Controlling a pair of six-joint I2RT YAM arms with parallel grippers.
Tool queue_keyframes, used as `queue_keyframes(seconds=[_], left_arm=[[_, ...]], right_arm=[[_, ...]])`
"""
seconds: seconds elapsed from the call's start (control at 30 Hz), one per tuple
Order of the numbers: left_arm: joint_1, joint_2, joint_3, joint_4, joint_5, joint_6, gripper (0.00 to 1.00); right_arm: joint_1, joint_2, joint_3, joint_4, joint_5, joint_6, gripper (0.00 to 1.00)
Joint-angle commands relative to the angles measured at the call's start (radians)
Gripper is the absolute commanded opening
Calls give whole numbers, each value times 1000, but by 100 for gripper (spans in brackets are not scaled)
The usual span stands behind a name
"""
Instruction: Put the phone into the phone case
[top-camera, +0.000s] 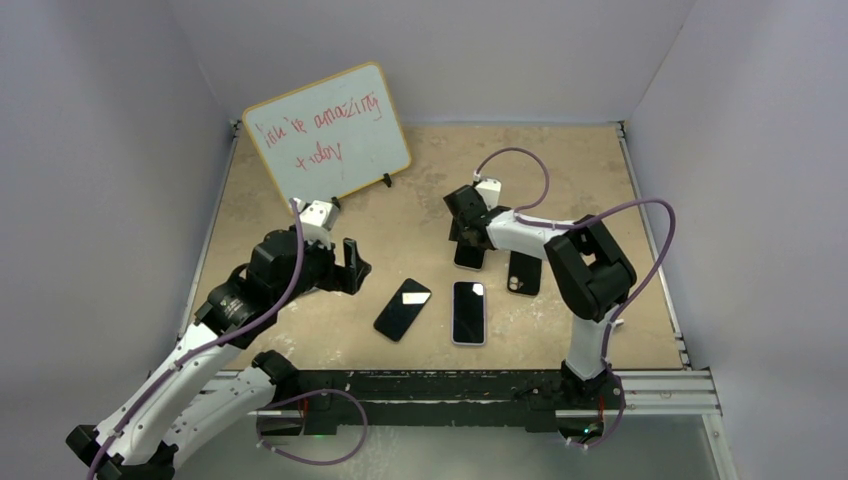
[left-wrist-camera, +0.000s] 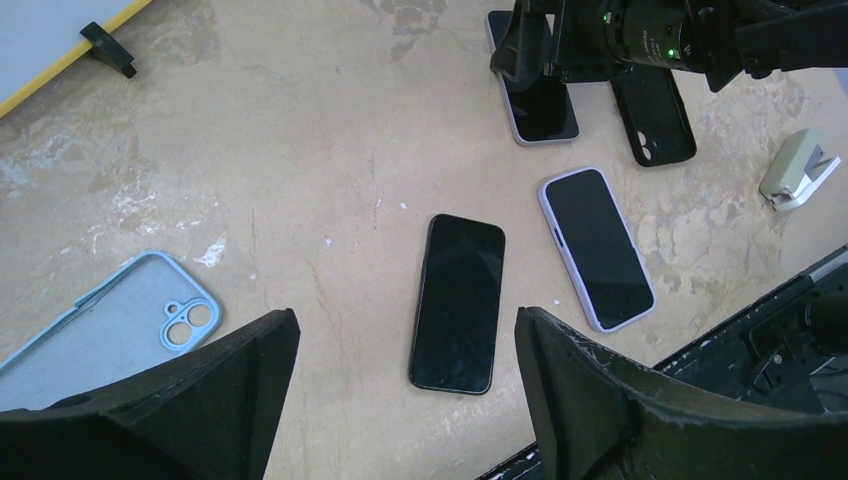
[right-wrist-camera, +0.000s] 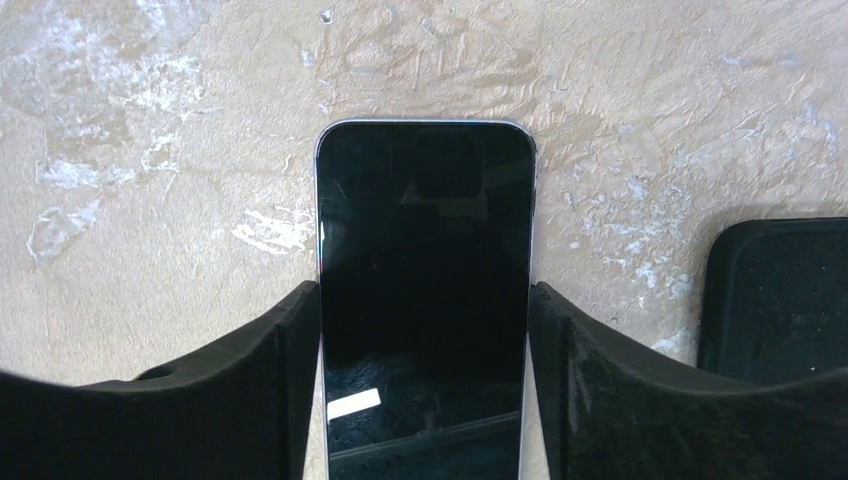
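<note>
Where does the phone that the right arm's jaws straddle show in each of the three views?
Top external: the phone lies right of centre, its far end hidden under the arm.
Left wrist: upper right, screen up, its far end hidden.
Right wrist: bottom centre, between the jaws.
Shared landmark: the black case lying just beside it, also seen from the left wrist and at the right wrist view's right edge.

We see a bare black phone under our left gripper's spread fingers — a light blue case well to its left, a pale-cased phone just right, a black case beyond.
</note>
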Motion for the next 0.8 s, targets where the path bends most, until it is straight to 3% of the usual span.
queue_keyframes(seconds=[0.0, 0.17, 0.77], left_arm=[[0, -17, 3, 11, -15, -8, 82], [1, -18, 3, 10, -16, -8, 82], [1, -22, 2, 11, -16, -9, 82]], right_arm=[[11, -13, -37, -51, -49, -16, 58], [8, -104, -32, -74, -47, -67, 41], [-116, -382, -141, -248, 78, -241, 33]])
